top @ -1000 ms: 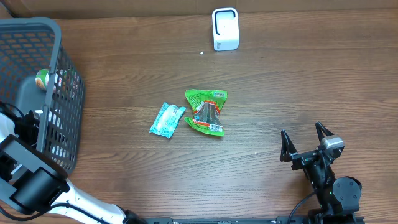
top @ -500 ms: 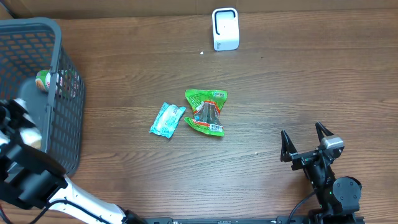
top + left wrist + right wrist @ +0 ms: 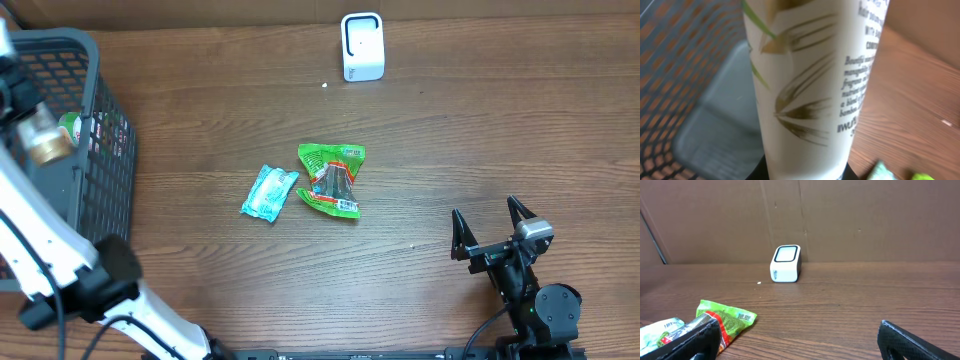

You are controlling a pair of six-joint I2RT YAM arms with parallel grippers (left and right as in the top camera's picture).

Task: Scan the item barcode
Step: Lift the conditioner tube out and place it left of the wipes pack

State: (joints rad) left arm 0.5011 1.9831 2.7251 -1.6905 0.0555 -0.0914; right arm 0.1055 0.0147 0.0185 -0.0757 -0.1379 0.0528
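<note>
The left arm point(image 3: 40, 235) was a long white bar with fat black joints point(image 3: 112, 262) and a thin black cable point(image 3: 61, 325) far back from its hand. The right arm point(image 3: 545, 305) was all black, with two pointy black fingers point(image 3: 459, 236) and a small grey block point(image 3: 533, 231) just behind them.

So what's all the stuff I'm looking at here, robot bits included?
table: one, brown wood, under everything
board: one, brown, behind the table
basket: one, grey mesh, table's left end
scanner: one, white, back edge, centre
green packet: one, green with red, mid-table
teal packet: one, teal, just left of the green packet
green item: one, green, inside the basket, mostly hidden
tube: one, white with leaf print, held above the basket
left gripper: one, dark, shut on the tube
right gripper: one, black, open and empty, front right
</note>
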